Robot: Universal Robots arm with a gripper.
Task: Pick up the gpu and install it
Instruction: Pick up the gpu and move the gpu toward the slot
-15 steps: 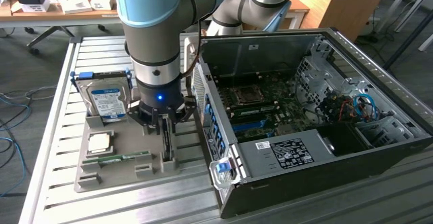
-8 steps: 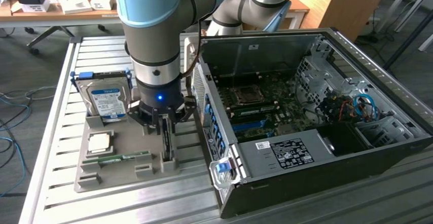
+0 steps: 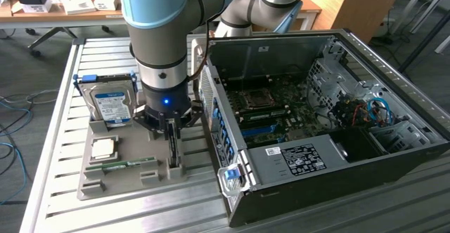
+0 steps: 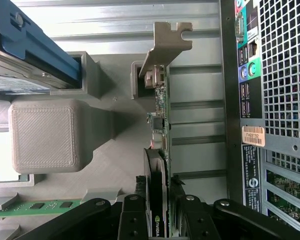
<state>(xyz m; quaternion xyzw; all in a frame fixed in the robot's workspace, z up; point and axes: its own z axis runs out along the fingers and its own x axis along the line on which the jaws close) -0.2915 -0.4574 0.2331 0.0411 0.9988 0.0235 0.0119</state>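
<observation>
Ribbed silver metal table (image 3: 140, 217) underneath, with a grey plastic holder tray (image 3: 95, 185) on the part toward the exterior view's left. At the far left corner of that tray, upright on its edge, a silver hard drive with a blue-white label (image 3: 111, 104). Nearer to the camera, a pale square block (image 3: 104, 148), then a small green memory stick (image 3: 130, 164) standing on its long edge. Further right, the gpu (image 3: 172, 148), a thin dark circuit card, standing on its long edge in a slot of the tray, with a silver metal bracket (image 4: 165, 45) at one end. Directly above it, the grey and light blue robot arm (image 3: 162, 43), pointing down. Black fingers (image 4: 132, 215) closed on the card, one on each side, gripping its faces. Just beside the tray, on the exterior view's right, an open black computer case (image 3: 281, 54) with a green motherboard (image 3: 274, 112) inside.
</observation>
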